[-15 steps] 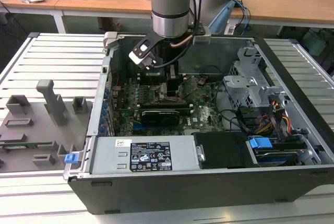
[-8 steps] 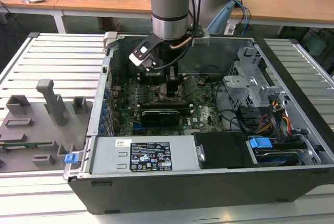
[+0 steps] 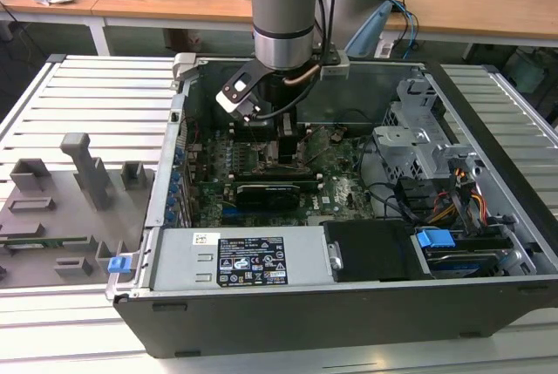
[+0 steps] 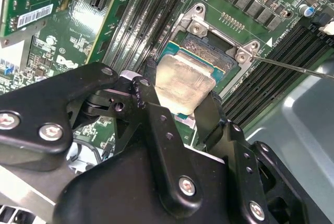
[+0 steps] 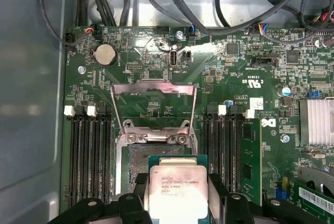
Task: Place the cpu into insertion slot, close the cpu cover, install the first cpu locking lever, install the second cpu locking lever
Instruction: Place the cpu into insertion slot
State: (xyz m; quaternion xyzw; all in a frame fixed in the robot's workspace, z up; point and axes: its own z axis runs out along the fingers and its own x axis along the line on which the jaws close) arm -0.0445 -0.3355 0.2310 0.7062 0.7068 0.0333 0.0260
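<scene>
In the exterior view the arm (image 3: 279, 8) stands vertical, wrist down inside the open computer case (image 3: 349, 304), with the gripper (image 3: 288, 143) low over the motherboard (image 3: 340, 191). In the second wrist view the jaws grip narrowly the cpu (image 4: 182, 83), silver face up, over the insertion slot (image 4: 209, 51). In the first wrist view the cpu cover (image 5: 154, 104) is lifted open.
</scene>
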